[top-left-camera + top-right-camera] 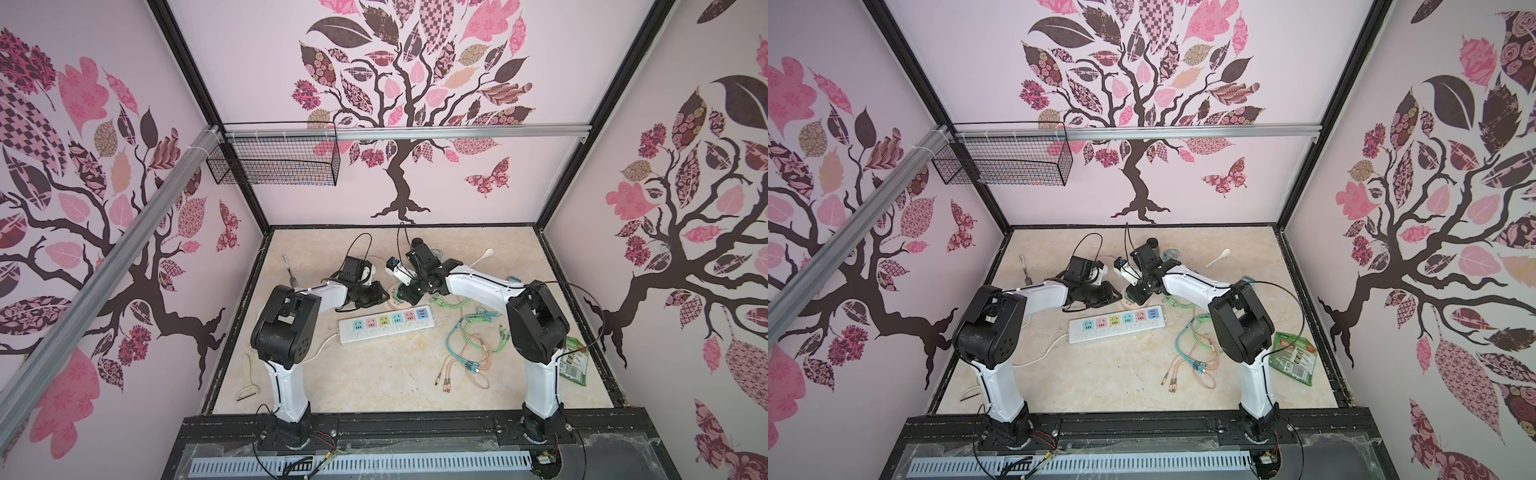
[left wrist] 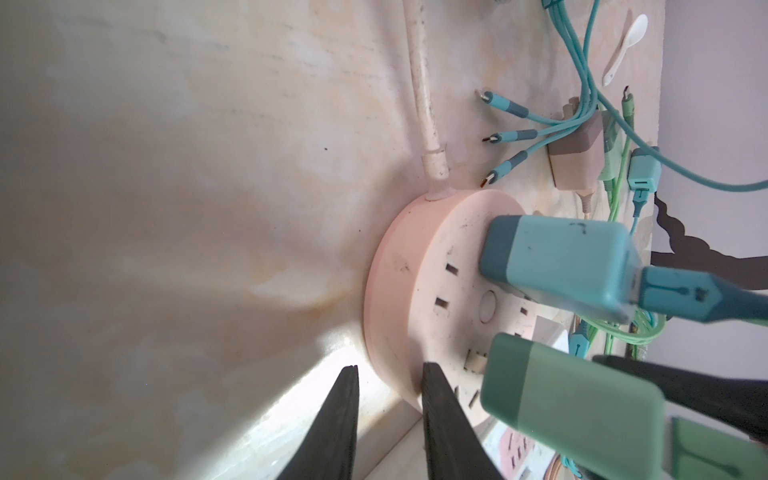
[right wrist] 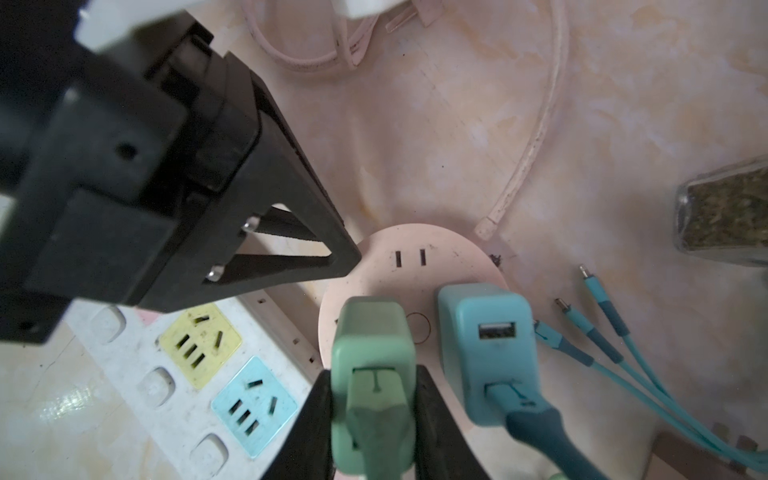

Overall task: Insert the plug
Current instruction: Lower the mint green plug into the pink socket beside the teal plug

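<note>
The right hand [image 3: 374, 374], pinching the green plug [image 3: 374, 345], should press squarely into the pink socket [image 3: 415, 257]. The left hand [image 2: 390, 368], slightly spread, should steady its rim.

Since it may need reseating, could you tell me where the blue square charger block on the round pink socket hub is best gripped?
Probably from above, pinching the blue square charger block across its two flat side walls that do not face the green charger: it stands upright on the round pink socket hub, cable leaving its top.
</note>
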You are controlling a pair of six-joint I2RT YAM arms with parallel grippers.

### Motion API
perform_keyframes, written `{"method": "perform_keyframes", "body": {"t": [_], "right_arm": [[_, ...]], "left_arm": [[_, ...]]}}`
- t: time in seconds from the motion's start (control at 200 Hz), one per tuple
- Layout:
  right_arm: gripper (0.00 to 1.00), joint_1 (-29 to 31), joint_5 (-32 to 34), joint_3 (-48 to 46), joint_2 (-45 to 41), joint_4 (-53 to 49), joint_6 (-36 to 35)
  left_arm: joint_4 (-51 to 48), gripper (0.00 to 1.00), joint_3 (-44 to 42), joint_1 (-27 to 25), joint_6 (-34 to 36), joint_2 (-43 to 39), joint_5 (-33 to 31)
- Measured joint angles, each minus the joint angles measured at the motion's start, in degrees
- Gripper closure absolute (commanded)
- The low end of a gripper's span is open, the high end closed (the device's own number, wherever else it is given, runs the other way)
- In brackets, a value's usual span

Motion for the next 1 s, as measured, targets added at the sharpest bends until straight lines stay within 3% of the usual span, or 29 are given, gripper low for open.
{"method": "perform_keyframes", "body": {"t": [1.0], "right_arm": [[0.84, 1.3, 4.4, 5.1, 3.5, -2.7, -0.5]], "left_arm": [[1.3, 0.72, 0.0, 1.3, -1.0, 0.0, 0.0]]}}
